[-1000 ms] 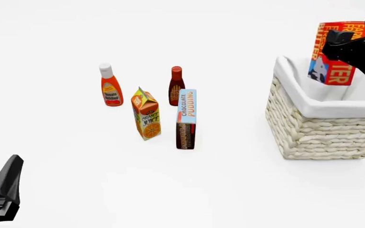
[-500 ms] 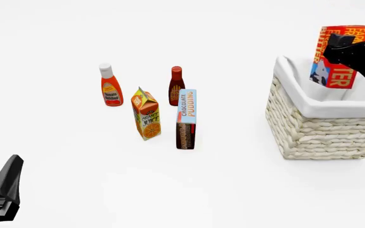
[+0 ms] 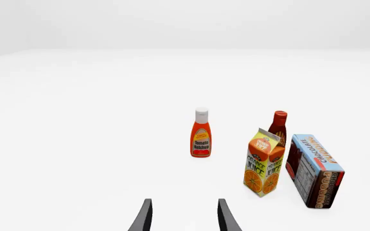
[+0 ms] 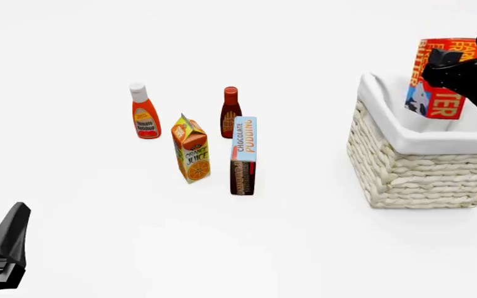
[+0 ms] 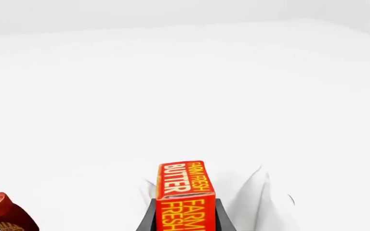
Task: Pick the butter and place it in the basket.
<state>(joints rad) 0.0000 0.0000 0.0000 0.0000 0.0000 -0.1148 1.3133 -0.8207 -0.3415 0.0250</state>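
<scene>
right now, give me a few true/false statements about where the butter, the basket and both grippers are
1. The right gripper holds the butter over the basket. True.
2. The butter lies flat on the table beside the juice. False: it is held upright in the air, its lower end dipping below the basket's rim.
3. The left gripper is open and holds nothing. True.
4. The orange juice carton is inside the basket. False: it stands on the table next to the chocolate pudding box.
5. The ketchup bottle has tipped over. False: it stands upright.
</scene>
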